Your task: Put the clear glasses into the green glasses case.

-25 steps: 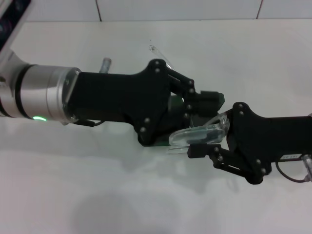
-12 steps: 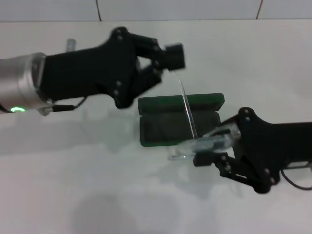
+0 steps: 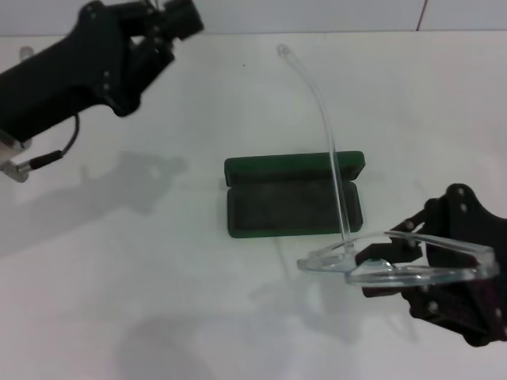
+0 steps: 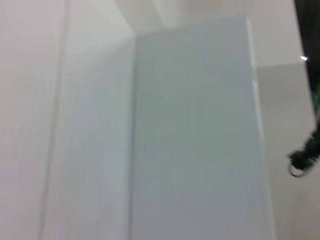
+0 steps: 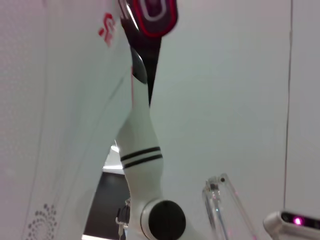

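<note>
The clear glasses (image 3: 432,267) hang above the table at the lower right in the head view, with my right gripper (image 3: 390,263) shut on their lens front. One clear arm (image 3: 331,150) sticks up and away, crossing over the case. The green glasses case (image 3: 291,207) lies open mid-table, its lid (image 3: 293,166) folded back on the far side and nothing inside. My left gripper (image 3: 181,16) is raised at the far upper left, shut and holding nothing. A clear piece, likely part of the glasses (image 5: 218,201), shows in the right wrist view.
The white table (image 3: 158,277) stretches around the case, with a tiled wall edge behind. A cable (image 3: 55,154) dangles from the left arm. The left wrist view shows mostly pale wall. The right wrist view shows the robot's white body (image 5: 142,160).
My left gripper has pulled away up and to the left, off the glasses' arm. My right gripper has drawn the glasses right and nearer me, off the case, with one arm swung out.
</note>
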`<state>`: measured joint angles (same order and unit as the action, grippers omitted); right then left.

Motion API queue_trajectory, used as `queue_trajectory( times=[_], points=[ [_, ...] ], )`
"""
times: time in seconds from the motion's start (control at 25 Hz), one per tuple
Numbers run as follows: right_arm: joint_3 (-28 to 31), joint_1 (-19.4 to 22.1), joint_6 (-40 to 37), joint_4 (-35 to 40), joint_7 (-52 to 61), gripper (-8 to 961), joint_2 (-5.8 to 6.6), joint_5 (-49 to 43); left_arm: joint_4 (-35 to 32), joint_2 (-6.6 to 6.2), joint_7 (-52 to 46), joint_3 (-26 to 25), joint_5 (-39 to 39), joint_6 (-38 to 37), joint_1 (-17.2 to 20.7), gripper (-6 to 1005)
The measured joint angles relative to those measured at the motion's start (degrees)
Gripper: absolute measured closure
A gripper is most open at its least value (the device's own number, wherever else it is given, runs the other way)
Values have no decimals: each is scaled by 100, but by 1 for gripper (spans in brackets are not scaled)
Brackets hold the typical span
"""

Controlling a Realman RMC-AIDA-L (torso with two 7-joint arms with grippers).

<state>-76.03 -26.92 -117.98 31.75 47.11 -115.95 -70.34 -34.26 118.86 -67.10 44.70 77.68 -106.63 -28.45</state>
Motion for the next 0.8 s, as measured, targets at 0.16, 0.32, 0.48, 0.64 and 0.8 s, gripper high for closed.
queue_trajectory(
  times=[0.16, 0.32, 0.48, 0.64, 0.8],
  points=[
    [-20, -63, -100, 8, -55, 843, 2, 5, 184, -18, -3, -46, 82, 80, -119, 929],
    [-40, -216, -97, 6, -82, 842, -1, -4, 322, 50, 3, -28, 482, 174, -434, 929],
    [-69, -392, -78, -41, -84, 842, -14, -28, 607, 69, 5, 43, 767, 215, -830, 929],
    [-138, -477, 42, -53, -87, 842, -22, -34, 710, 70, 5, 127, 804, 212, -1027, 929],
    [-191, -486, 169, -64, -107, 842, -24, -13, 711, 67, 0, 165, 760, 180, -1045, 930]
  ],
)
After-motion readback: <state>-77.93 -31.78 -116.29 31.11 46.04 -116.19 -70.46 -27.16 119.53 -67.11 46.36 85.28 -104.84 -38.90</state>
